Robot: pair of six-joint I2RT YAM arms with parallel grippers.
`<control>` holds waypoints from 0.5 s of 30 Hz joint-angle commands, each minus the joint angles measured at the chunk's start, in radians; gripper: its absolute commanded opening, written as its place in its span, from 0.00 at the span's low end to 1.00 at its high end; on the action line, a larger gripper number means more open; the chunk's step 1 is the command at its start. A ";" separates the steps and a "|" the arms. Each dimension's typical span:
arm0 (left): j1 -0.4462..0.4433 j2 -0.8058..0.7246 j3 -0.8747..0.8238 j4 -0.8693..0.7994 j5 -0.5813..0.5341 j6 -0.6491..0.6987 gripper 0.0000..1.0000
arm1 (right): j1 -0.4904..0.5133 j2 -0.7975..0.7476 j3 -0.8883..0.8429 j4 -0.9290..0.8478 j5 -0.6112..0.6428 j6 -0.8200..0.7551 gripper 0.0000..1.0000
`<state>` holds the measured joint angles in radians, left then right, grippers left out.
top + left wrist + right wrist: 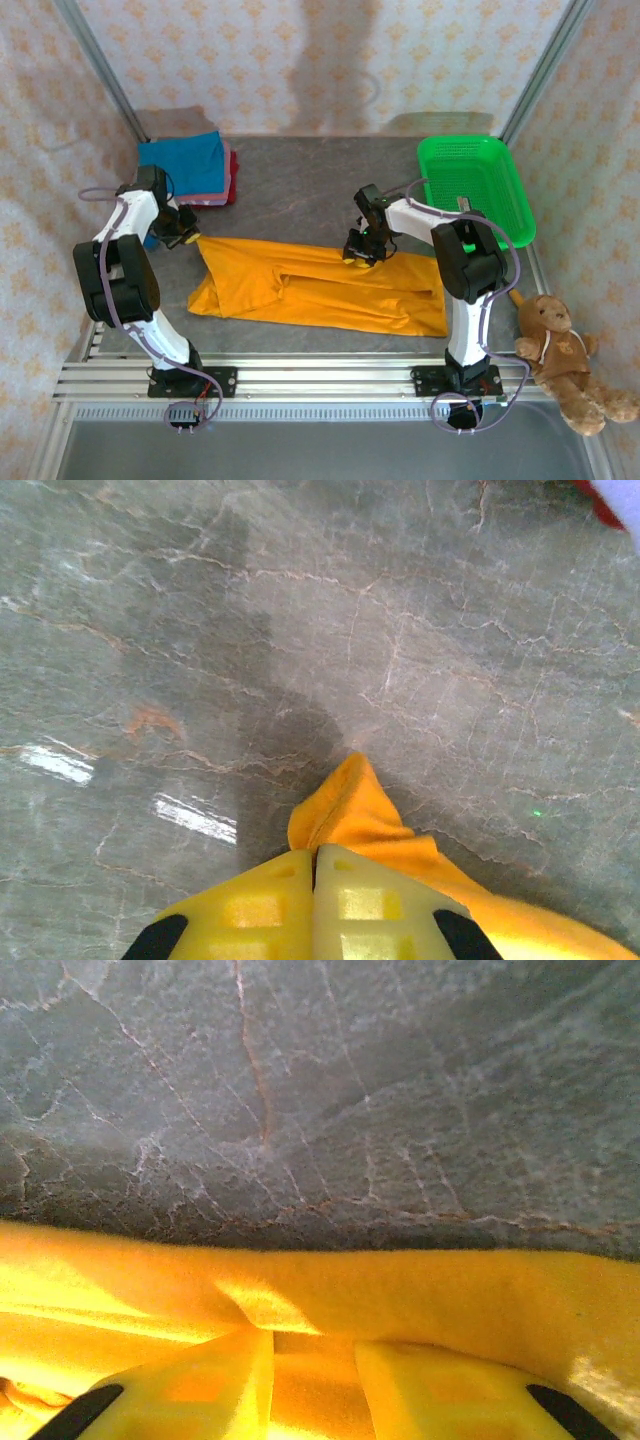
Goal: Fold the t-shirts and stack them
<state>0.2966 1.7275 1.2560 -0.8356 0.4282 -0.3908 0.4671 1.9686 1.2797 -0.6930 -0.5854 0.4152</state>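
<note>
Closest to us, in the left wrist view, the left gripper [313, 858] has its yellow fingers [250, 905] pressed together. A corner of the orange t-shirt [350, 805] comes out between them, so it is clamped on the cloth. The right gripper [312, 1355] has a small gap between its jaws, and it rests on the same shirt.

From above, we see this shirt spread in the middle of the frame on the grey table [300, 175]. A blue t-shirt [180, 157] lies on a red t-shirt [233, 175] at the upper left. At the upper right stands a green basket [470, 180], and at the lower right a teddy bear [555, 350].
</note>
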 commanded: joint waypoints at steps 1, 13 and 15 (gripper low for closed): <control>0.010 0.063 -0.004 -0.003 0.035 0.024 0.00 | -0.010 0.084 -0.084 -0.108 0.144 -0.012 0.32; 0.009 0.028 0.057 -0.058 -0.109 0.040 0.34 | -0.008 -0.055 -0.027 -0.174 0.115 -0.038 0.37; 0.005 -0.016 0.065 -0.080 -0.131 0.035 0.36 | -0.008 -0.086 -0.015 -0.188 0.103 -0.042 0.37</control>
<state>0.2966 1.7966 1.2816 -0.8543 0.3717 -0.3645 0.4675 1.9263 1.2797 -0.7715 -0.5468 0.3912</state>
